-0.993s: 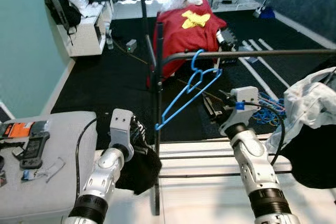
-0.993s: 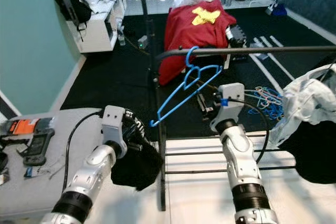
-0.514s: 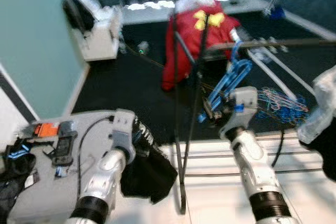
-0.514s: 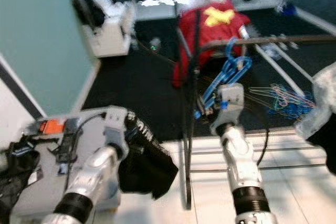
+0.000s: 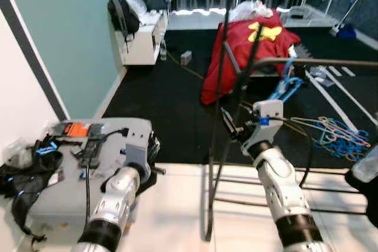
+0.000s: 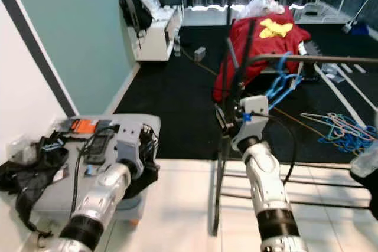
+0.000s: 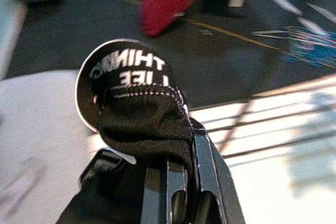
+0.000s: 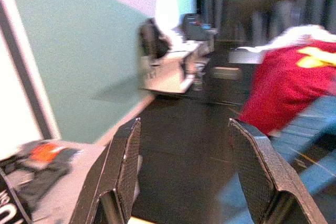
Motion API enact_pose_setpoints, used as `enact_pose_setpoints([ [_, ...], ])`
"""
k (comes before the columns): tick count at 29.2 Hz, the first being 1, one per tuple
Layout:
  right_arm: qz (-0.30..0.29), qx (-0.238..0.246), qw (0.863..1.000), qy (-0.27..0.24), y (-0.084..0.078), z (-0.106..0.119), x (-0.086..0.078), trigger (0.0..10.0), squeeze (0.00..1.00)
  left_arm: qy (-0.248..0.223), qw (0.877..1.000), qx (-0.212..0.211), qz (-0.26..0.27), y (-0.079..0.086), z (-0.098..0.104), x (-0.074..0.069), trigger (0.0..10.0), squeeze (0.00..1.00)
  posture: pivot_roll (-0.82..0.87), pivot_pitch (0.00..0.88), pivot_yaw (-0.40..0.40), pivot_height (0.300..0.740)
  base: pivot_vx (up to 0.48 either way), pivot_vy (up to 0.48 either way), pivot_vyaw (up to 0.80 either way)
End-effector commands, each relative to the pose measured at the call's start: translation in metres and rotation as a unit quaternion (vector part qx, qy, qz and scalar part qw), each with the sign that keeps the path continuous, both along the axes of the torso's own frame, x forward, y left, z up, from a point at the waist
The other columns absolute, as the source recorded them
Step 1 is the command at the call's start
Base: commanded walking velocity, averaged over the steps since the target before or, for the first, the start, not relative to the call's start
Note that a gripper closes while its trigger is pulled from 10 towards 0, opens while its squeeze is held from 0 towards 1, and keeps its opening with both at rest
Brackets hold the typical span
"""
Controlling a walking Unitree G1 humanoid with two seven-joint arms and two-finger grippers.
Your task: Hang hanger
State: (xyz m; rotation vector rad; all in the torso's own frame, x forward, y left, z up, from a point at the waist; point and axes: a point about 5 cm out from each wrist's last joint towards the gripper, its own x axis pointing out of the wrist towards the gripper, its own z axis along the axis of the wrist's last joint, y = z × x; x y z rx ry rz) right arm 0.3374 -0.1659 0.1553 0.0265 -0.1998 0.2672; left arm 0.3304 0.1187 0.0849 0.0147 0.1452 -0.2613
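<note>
Hanger (image 5: 286,86), the blue one, is seen hooked over the dark rail (image 5: 331,62) of the clothes rack (image 5: 220,116). In the head views it sits between 2 and 3 o'clock, to the right and a little up from the middle. It hangs by its own hook, so it needs no holding.

No hold is kept on it by the right gripper (image 8: 184,171). In the right wrist view its two black fingers (image 8: 122,167) are spread wide apart, and nothing is seen between them but the dark floor and part of the blue hanger. In the head view the right gripper is held just below and beside the hanger, at about 3 o'clock from the middle, near it but apart from it. From this, the hanging step is judged to be done, and the fingers are likely kept wide so the hanger is not pulled off the rail.

A black cloth (image 7: 134,103) with white letters is pinched by the left gripper (image 7: 173,182). The fingers are pressed together on it, and the cloth is folded over their tips. In the head view this gripper is held low at 8 o'clock, next to the grey table (image 5: 65,169), likely so the cloth is kept out of the way of the rack.

More blue hangers (image 5: 342,137) are left in a pile on the dark floor at 3 o'clock. A red cloth (image 5: 248,45) is draped over something behind the rack, between 1 and 2 o'clock.
</note>
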Motion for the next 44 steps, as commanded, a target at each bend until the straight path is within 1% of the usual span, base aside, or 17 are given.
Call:
enact_pose_setpoints([
  [1, 0.002, 0.012, 1.000, 0.005, 0.001, 0.000, 0.000, 10.0, 0.00, -0.006, 1.000, 0.006, 0.005, 0.002, 0.001, 0.003, 10.0, 0.00, -0.16, 0.006, 0.030, 0.740, 0.000, 0.000, 0.00],
  [7, 0.005, 0.012, 1.000, 0.003, 0.002, 0.002, 0.000, 10.0, 0.00, -0.016, 1.000, 0.008, 0.019, 0.004, 0.003, 0.004, 10.0, 0.00, -0.16, 0.013, 0.028, 0.740, 0.000, 0.000, 0.00],
  [12, 0.010, 0.002, 1.000, 0.000, 0.002, 0.002, -0.001, 10.0, 0.00, -0.018, 1.000, 0.003, 0.021, 0.005, 0.004, 0.005, 10.0, 0.00, -0.16, 0.018, 0.026, 0.740, 0.000, 0.000, 0.00],
  [14, 0.007, -0.010, 1.000, -0.001, 0.002, 0.003, -0.001, 10.0, 0.00, -0.019, 1.000, -0.003, 0.018, 0.006, 0.004, 0.004, 10.0, 0.00, -0.16, 0.021, 0.025, 0.740, 0.000, 0.000, 0.00],
  [20, 0.001, -0.017, 1.000, -0.002, 0.002, 0.003, -0.001, 10.0, 0.00, -0.021, 1.000, -0.007, 0.016, 0.006, 0.003, 0.003, 10.0, 0.00, -0.16, 0.021, 0.025, 0.740, 0.266, 0.000, 0.63],
  [23, -0.016, -0.004, 1.000, -0.014, -0.002, 0.007, 0.000, 10.0, 0.00, -0.026, 1.000, -0.011, 0.009, 0.004, 0.005, 0.004, 10.0, 0.00, -0.16, 0.022, 0.031, 0.740, 0.311, 0.000, 0.00],
  [29, -0.029, -0.002, 0.999, -0.027, -0.005, 0.010, 0.000, 10.0, 0.00, -0.031, 0.999, -0.016, 0.000, 0.001, 0.007, 0.005, 10.0, 0.00, -0.16, 0.022, 0.030, 0.740, 0.311, 0.000, 0.00],
  [30, -0.036, -0.001, 0.999, -0.032, -0.007, 0.011, -0.001, 10.0, 0.00, -0.038, 0.999, -0.024, -0.011, -0.003, 0.009, 0.004, 10.0, 0.00, -0.17, 0.022, 0.030, 0.740, 0.000, 0.000, 0.00],
  [31, -0.036, -0.001, 0.999, -0.032, -0.007, 0.011, -0.001, 10.0, 0.00, -0.038, 0.999, -0.024, -0.011, -0.003, 0.009, 0.004, 10.0, 0.00, -0.17, 0.022, 0.030, 0.740, 0.000, 0.000, 0.00],
  [32, -0.050, 0.002, 0.998, -0.040, -0.011, 0.013, -0.002, 10.0, 0.00, -0.045, 0.998, -0.033, -0.022, -0.008, 0.011, 0.003, 10.0, 0.00, -0.17, 0.022, 0.031, 0.740, 0.000, 0.000, 0.00],
  [35, -0.056, 0.004, 0.997, -0.044, -0.011, 0.014, -0.002, 10.0, 0.00, -0.044, 0.998, -0.031, -0.023, -0.008, 0.011, 0.003, 10.0, 0.00, -0.17, 0.022, 0.032, 0.740, 0.000, 0.000, 0.00],
  [37, -0.060, 0.004, 0.997, -0.055, -0.013, 0.017, -0.002, 10.0, 0.00, -0.044, 0.998, -0.029, -0.022, -0.007, 0.011, 0.004, 10.0, 0.00, -0.17, 0.023, 0.032, 0.740, 0.000, 0.000, 0.00],
  [39, -0.075, -0.003, 0.994, -0.075, -0.017, 0.025, -0.001, 10.0, 0.00, -0.046, 0.998, -0.027, -0.021, -0.006, 0.011, 0.004, 10.0, 0.00, -0.17, 0.024, 0.033, 0.740, 0.000, 0.000, 0.00],
  [41, -0.080, -0.007, 0.994, -0.077, -0.018, 0.026, -0.001, 10.0, 0.00, -0.046, 0.998, -0.027, -0.021, -0.006, 0.011, 0.004, 10.0, 0.00, -0.17, 0.024, 0.033, 0.740, 0.000, 0.000, 0.00],
  [42, -0.090, -0.016, 0.993, -0.071, -0.021, 0.027, 0.001, 10.0, 0.00, -0.048, 0.998, -0.027, -0.021, -0.006, 0.012, 0.005, 10.0, 0.00, -0.17, 0.025, 0.034, 0.740, 0.000, 0.000, 0.00],
  [43, -0.095, -0.019, 0.993, -0.070, -0.023, 0.029, 0.003, 10.0, 0.11, -0.049, 0.998, -0.027, -0.022, -0.006, 0.013, 0.005, 10.0, 0.00, -0.17, 0.028, 0.036, 0.740, 0.000, 0.000, 0.00],
  [44, -0.097, -0.019, 0.993, -0.069, -0.025, 0.031, 0.005, 10.0, 0.38, -0.050, 0.998, -0.026, -0.024, -0.007, 0.013, 0.005, 10.0, 0.00, -0.17, 0.028, 0.036, 0.740, 0.000, 0.000, 0.00],
])
